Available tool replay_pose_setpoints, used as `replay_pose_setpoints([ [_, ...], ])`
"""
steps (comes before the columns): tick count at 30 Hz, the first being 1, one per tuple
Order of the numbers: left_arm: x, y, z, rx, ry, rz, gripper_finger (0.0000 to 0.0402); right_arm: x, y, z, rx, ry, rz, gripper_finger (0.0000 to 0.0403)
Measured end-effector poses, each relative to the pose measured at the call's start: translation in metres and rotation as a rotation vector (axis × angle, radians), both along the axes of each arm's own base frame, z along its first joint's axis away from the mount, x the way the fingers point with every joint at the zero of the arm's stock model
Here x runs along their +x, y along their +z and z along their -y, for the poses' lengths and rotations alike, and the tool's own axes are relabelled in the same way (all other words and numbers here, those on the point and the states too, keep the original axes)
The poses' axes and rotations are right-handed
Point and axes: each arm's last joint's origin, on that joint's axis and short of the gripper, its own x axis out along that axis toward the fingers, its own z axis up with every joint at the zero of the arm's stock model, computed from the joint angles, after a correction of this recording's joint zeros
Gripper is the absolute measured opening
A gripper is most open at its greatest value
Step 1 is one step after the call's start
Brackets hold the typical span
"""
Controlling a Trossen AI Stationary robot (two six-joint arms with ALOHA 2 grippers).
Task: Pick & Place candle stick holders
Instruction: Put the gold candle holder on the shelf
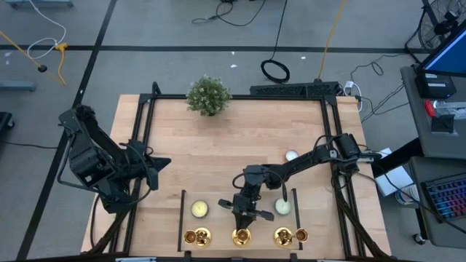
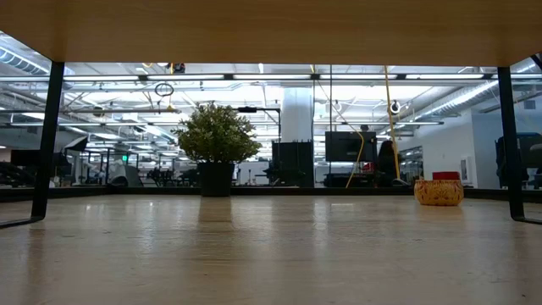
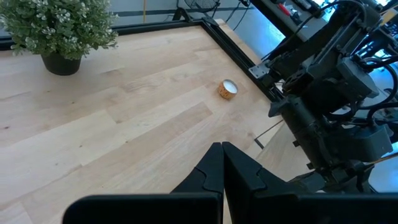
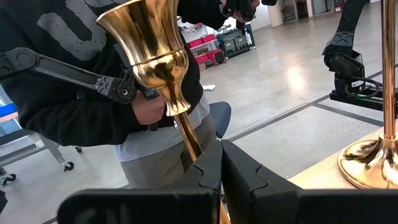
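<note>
Both right gripper point(image 4: 221, 163) fingers shut in front of candle stick holder point(image 4: 163, 65) stem

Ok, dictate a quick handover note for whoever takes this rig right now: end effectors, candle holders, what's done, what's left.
Right end effector: shut, empty, in front of the middle candle holder's stem, near table edge.
Left end effector: shut, empty, waiting at the left side.
Other two candle holders stand either side of it in the same row.
Done: right end effector at the middle holder.
Left: probably grasping, lifting and placing it, then the others.

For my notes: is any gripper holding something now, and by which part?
The right gripper is shut in front of a brass candlestick holder, not gripping its slim stem below the cup. The left gripper holds nothing.
</note>
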Motion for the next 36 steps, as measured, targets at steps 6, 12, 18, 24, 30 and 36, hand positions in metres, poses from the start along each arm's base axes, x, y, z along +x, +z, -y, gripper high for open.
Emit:
replay_pose_setpoints([
  [6, 0.0000, 0.0000, 0.0000, 0.000, 0.000, 0.000, 0.0001, 0.0000, 0.0000, -0.0001, 0.000, -0.001, -0.001, 0.0000],
  [12, 0.0000, 0.0000, 0.0000, 0.000, 0.000, 0.001, 0.0001, -0.0001, 0.0000, -0.0002, 0.002, 0.002, -0.006, 0.0000],
  [18, 0.0000, 0.0000, 0.0000, -0.001, 0.000, 0.001, 0.0001, -0.0001, -0.0001, -0.0002, 0.001, 0.003, -0.006, 0.0000],
  [24, 0.0000, 0.0000, 0.0000, 0.000, 0.000, 0.001, 0.0001, 0.0005, 0.0000, 0.0000, 0.003, -0.020, -0.007, 0.0000],
  [30, 0.0000, 0.0001, 0.0000, 0.004, -0.003, -0.001, 0.0001, 0.0014, 0.0000, 0.0018, 0.004, -0.033, -0.007, 0.0000],
  [36, 0.0000, 0.0000, 0.0000, 0.011, -0.007, -0.005, 0.0001, 0.0052, -0.0032, 0.0093, -0.008, -0.098, -0.036, 0.0000],
])
